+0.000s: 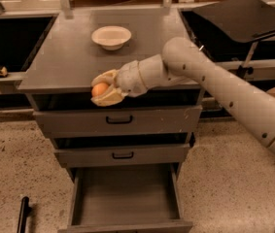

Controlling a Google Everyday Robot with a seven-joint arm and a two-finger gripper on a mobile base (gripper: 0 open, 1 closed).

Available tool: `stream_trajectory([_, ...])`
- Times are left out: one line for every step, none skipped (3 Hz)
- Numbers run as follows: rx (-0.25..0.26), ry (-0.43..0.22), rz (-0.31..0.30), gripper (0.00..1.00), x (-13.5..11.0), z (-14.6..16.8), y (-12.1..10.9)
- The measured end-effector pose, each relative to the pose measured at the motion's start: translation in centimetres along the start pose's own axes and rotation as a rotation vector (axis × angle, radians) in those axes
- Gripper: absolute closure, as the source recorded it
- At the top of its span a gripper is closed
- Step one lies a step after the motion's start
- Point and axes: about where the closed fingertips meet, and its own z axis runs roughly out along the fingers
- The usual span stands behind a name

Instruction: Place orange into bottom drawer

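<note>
The orange (99,89) is a small round fruit held between the cream fingers of my gripper (103,88). The gripper is shut on it and hangs in the air at the cabinet's front edge, level with the gap above the top drawer. The bottom drawer (127,193) is pulled out below, a deep grey box with a bare flat floor. The gripper with the orange is well above it and a little left of its middle.
A cream shallow bowl (111,37) stands at the back of the grey cabinet top (69,62). Two upper drawers with black handles (119,120) are closed. A black stick (23,213) lies on the speckled floor at the left. A dark table (244,16) stands at the right.
</note>
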Motion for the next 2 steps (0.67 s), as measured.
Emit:
stream_trajectory([-0.005,0.001,0.002,1.00,-0.17,0.01,0.18])
stream_trajectory([-0.025,-0.020,-0.021,1.00,-0.39,0.57,0.43])
